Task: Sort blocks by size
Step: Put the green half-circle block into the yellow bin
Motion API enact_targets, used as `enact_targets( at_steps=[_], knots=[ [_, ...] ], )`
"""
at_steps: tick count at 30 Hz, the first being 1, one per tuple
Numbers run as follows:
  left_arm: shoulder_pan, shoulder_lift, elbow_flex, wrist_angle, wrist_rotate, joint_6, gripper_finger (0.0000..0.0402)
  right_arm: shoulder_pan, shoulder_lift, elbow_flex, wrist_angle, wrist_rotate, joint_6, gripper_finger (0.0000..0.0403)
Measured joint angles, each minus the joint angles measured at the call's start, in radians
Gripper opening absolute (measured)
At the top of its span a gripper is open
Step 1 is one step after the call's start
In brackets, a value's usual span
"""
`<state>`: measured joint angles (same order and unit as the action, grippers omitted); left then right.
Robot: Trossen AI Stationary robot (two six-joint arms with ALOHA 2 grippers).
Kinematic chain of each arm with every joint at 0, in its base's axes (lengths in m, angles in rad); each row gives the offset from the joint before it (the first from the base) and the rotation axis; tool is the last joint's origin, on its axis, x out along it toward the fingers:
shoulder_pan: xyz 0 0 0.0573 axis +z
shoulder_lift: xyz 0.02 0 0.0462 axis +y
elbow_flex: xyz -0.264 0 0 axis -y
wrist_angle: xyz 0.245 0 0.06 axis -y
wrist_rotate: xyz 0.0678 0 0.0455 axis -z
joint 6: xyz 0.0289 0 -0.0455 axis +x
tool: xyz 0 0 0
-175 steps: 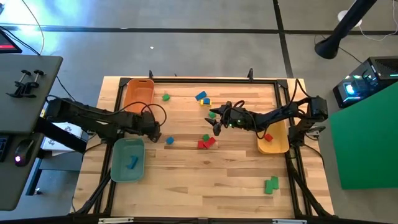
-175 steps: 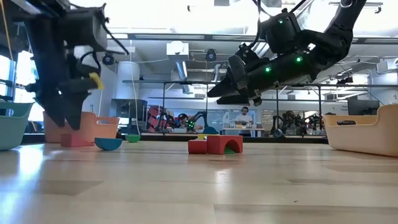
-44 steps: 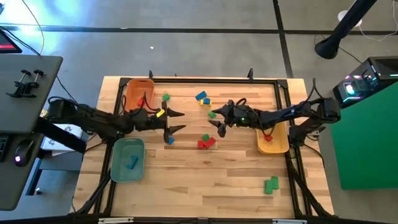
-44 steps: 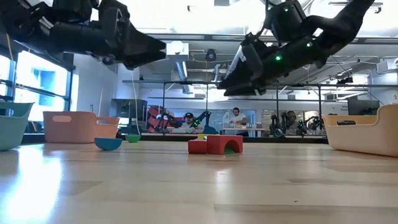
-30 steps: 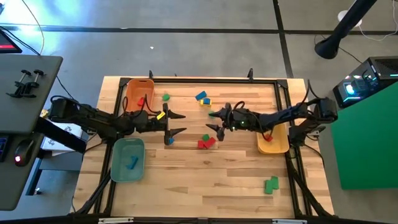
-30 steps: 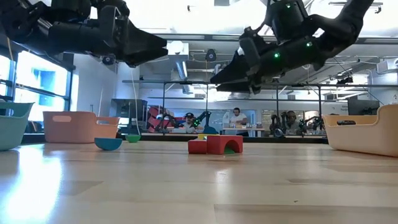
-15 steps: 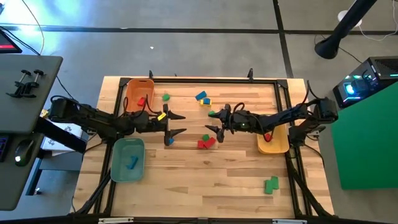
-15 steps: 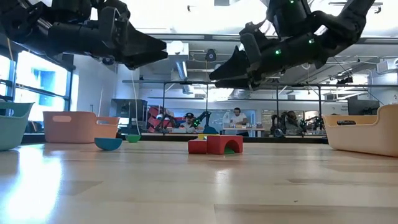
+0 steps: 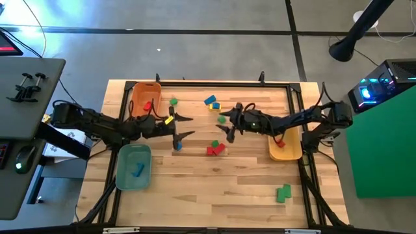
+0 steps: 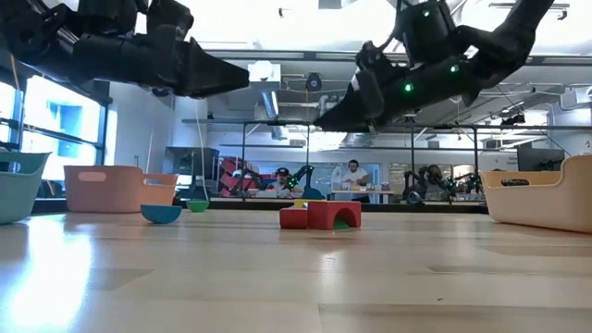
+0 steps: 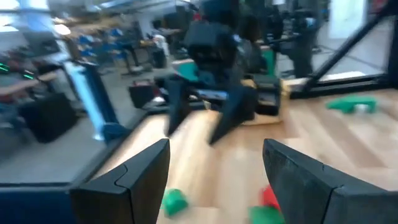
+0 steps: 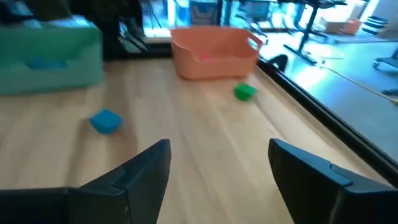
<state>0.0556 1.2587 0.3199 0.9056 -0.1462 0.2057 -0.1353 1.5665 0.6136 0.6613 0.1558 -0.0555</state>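
At the near edge of the desk, a pair of green blocks sits alone by the right corner, well apart from everything else and untouched. Moving up, the teal tray on the left holds one blue block, so that's one filed. Mid-desk now: the red blocks lie touching each other with a small green block just beside them, and a small blue block waits loose, just under the left claw. That claw hovers above the wood, fingers spread wide, carrying nothing. Opposite it, the right claw hangs over the centre, also spread and empty, close to a green block. On the right, the yellow tray shows a red piece inside, partly under the arm. Farther back, the orange tray holds a red block; a green block and a blue-and-yellow cluster lie loose near the far rail.

So I'd judge this early going: about three sorted, most left out. Room looks generous across the near half; the tight spot is the centre, where both claws face each other, and the black frame along the edges hems in the trays.
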Motion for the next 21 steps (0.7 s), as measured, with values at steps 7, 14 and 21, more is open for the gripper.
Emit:
enact_targets(
  at_steps=[7, 14, 21],
  knots=[
    [0.125, 0.000, 0.001, 0.103, -0.051, 0.076, 0.0243, -0.064, 0.000, 0.000, -0.057, -0.006, -0.028, 0.0307],
    [0.246, 0.000, 0.026, 0.118, -0.056, 0.070, 0.0243, -0.108, 0.000, 0.000, -0.061, -0.032, -0.011, 0.0319],
    [0.293, 0.000, 0.031, 0.106, -0.057, 0.033, 0.0243, -0.113, 0.000, 0.000, -0.076, -0.064, -0.020, 0.0319]
  ],
)
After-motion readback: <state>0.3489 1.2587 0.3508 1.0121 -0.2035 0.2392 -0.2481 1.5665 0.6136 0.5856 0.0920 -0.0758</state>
